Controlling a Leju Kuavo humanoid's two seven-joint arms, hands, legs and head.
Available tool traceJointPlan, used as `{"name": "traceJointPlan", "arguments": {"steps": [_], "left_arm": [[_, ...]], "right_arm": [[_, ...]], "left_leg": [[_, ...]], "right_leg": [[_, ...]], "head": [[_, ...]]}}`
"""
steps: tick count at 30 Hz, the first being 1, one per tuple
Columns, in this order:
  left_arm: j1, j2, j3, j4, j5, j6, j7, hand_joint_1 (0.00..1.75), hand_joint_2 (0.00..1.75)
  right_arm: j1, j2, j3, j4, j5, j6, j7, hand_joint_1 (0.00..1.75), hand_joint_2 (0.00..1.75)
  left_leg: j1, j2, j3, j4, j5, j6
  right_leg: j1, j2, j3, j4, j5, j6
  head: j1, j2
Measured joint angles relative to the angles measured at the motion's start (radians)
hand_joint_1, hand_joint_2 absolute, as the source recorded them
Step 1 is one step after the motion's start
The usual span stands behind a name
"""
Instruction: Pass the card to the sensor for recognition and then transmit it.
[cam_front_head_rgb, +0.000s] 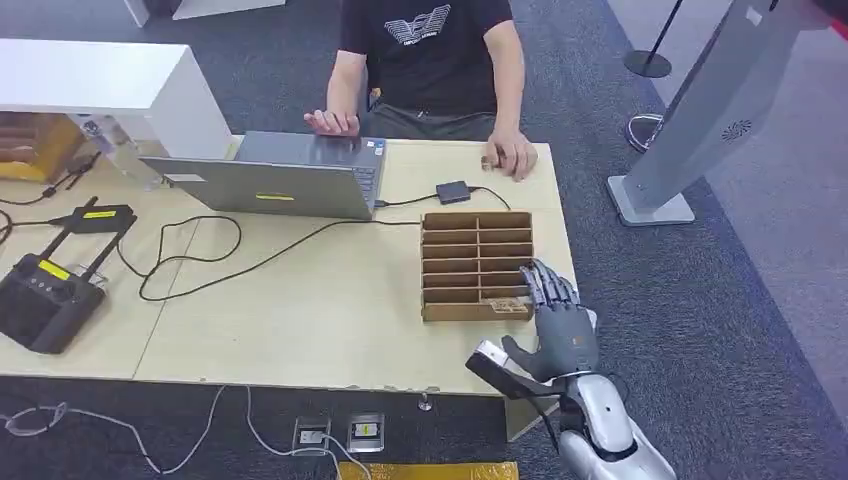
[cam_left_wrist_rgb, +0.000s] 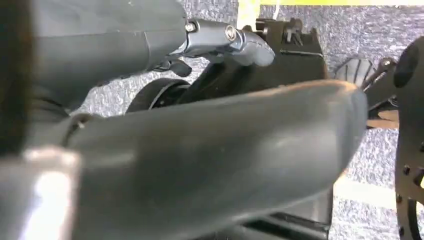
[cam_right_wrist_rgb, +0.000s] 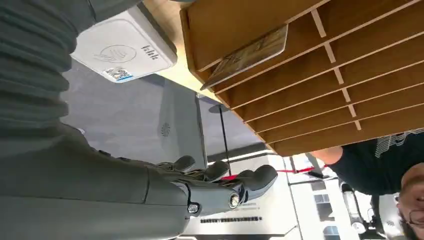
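Card (cam_front_head_rgb: 508, 305) sits in the front-right slot of the wooden card rack (cam_front_head_rgb: 470, 240), leaning at a tilt in the right wrist view (cam_right_wrist_rgb: 247, 55). Right hand (cam_front_head_rgb: 560, 325) just beside the rack's right-front corner, fingers spread, holding nothing. White sensor (cam_right_wrist_rgb: 125, 47) on the table edge near the hand. Left hand (cam_left_wrist_rgb: 225, 150): open, holding nothing. Laptop (cam_front_head_rgb: 280, 180) behind the rack, person (cam_front_head_rgb: 430, 60) seated at it.
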Motion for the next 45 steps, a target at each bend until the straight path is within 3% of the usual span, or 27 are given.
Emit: {"name": "traceJointPlan", "arguments": {"steps": [13, 20, 27, 33, 38, 45], "left_arm": [[0.000, -0.002, 0.002, 0.006, -0.023, -0.006, -0.017, 0.00, 0.00], [0.000, -0.011, 0.001, 0.035, -0.067, 0.010, -0.078, 0.00, 0.00], [-0.001, -0.022, 0.001, 0.042, -0.077, 0.007, -0.060, 0.00, 0.00], [-0.001, -0.024, 0.002, 0.058, -0.088, 0.009, -0.079, 0.00, 0.00], [-0.003, -0.033, 0.005, 0.058, -0.069, -0.002, -0.041, 0.00, 0.00], [-0.001, -0.033, 0.013, 0.072, -0.041, 0.020, -0.056, 0.00, 0.00]], "right_arm": [[-0.028, 0.026, 0.006, 0.029, 0.022, 0.021, -0.007, 0.00, 1.75], [-0.031, 0.035, 0.006, 0.043, 0.023, 0.013, -0.018, 0.00, 1.75], [-0.033, 0.035, 0.006, 0.046, 0.029, 0.046, -0.008, 0.00, 1.75], [-0.034, 0.037, 0.007, 0.054, 0.040, 0.048, -0.008, 0.00, 1.75], [-0.039, 0.040, 0.007, 0.054, 0.043, 0.089, 0.003, 0.00, 1.75], [-0.039, 0.041, 0.007, 0.062, 0.049, 0.062, -0.006, 0.00, 1.75]], "left_leg": [[0.000, 0.000, 0.000, 0.000, 0.000, 0.000], [0.000, 0.000, 0.000, 0.000, 0.000, 0.000], [0.000, 0.000, 0.000, 0.000, 0.000, 0.000], [0.000, 0.000, 0.000, 0.000, 0.000, 0.000], [0.000, 0.000, 0.000, 0.000, 0.000, 0.000], [0.000, 0.000, 0.000, 0.000, 0.000, 0.000]], "right_leg": [[0.000, 0.000, 0.000, 0.000, 0.000, 0.000], [0.000, 0.000, 0.000, 0.000, 0.000, 0.000], [0.000, 0.000, 0.000, 0.000, 0.000, 0.000], [0.000, 0.000, 0.000, 0.000, 0.000, 0.000], [0.000, 0.000, 0.000, 0.000, 0.000, 0.000], [0.000, 0.000, 0.000, 0.000, 0.000, 0.000]], "head": [[0.000, 0.000], [0.000, 0.000], [0.000, 0.000], [0.000, 0.000], [0.000, 0.000], [0.000, 0.000]]}}
